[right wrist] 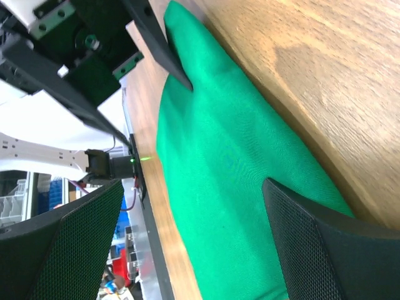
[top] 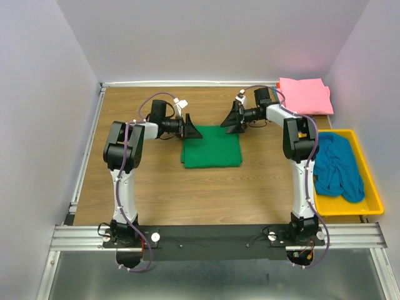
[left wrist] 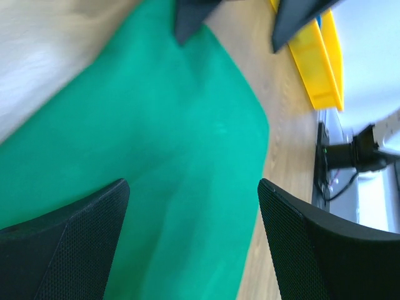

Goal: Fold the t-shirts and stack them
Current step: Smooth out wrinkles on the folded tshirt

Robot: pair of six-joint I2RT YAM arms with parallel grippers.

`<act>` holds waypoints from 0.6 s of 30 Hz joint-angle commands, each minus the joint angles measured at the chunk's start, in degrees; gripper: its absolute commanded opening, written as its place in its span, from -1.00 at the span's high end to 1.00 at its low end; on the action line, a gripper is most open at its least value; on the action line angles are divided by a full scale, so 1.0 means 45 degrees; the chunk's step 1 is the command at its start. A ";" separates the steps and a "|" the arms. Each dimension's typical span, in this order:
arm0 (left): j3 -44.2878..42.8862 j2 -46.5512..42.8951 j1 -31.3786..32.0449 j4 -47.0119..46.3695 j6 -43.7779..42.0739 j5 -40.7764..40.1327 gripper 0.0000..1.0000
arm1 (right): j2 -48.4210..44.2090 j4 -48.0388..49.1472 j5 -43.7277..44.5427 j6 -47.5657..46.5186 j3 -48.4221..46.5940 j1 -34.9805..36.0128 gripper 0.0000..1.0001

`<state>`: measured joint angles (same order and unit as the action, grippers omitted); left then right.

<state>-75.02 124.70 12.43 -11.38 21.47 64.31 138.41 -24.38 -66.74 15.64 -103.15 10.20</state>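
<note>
A green t-shirt (top: 211, 147) lies folded into a flat rectangle in the middle of the table; it fills the left wrist view (left wrist: 156, 156) and the right wrist view (right wrist: 237, 175). My left gripper (top: 195, 130) hangs open at its far left corner, nothing between the fingers. My right gripper (top: 230, 122) stands open at its far right corner, also empty. A pink t-shirt (top: 305, 95) lies folded at the far right corner of the table. A teal-blue t-shirt (top: 339, 166) sits crumpled in the yellow tray (top: 372, 190).
The yellow tray stands at the table's right edge, beside the right arm, and shows at the top of the left wrist view (left wrist: 319, 69). Grey walls close in the left, back and right sides. A metal rail (top: 212, 236) runs along the near edge.
</note>
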 commanded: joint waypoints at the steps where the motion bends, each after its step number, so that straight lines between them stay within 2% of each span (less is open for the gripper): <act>1: 0.0149 -0.0035 -0.0066 -0.0035 -0.0666 -0.0678 -0.84 | 0.0923 0.0320 0.1238 -0.0312 -0.0006 0.0019 -1.00; 5: -0.0046 -0.1478 -0.0027 0.0768 -0.1683 -0.1009 -0.84 | 0.0027 0.0301 0.1159 -0.0330 -0.0299 0.0019 -1.00; 8: -0.0456 -0.3352 0.0128 0.2075 -0.3711 -0.2471 -0.84 | -0.1282 0.0262 0.1432 -0.0486 -0.0456 -0.0039 -1.00; 9: -0.0573 -0.3840 0.0226 0.2620 -0.4278 -0.3539 -0.83 | -0.2039 0.0262 0.1587 -0.0545 -0.0456 -0.0078 -1.00; 11: -0.0691 -0.5266 0.0498 0.3249 -0.6231 -0.4580 -0.84 | -0.2843 0.0242 0.2309 -0.0857 -0.0282 -0.0117 -1.00; 15: -0.0847 -0.7201 0.1142 0.4011 -0.9103 -0.8302 -0.84 | -0.4739 0.0126 0.3910 -0.1540 0.0519 -0.0137 -1.00; 17: -0.0926 -0.8000 0.1340 0.4246 -1.0834 -0.8841 -0.84 | -0.5829 -0.0010 0.4903 -0.1949 0.0948 -0.0156 -1.00; 18: -0.0887 -0.8276 0.1398 0.4189 -1.1078 -0.8939 -0.83 | -0.6203 -0.0070 0.5161 -0.2087 0.1395 -0.0156 -1.00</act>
<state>-79.13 91.20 17.28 3.11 -13.06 35.66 118.26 -24.08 -52.49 10.70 -100.71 9.85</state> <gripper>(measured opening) 0.918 0.997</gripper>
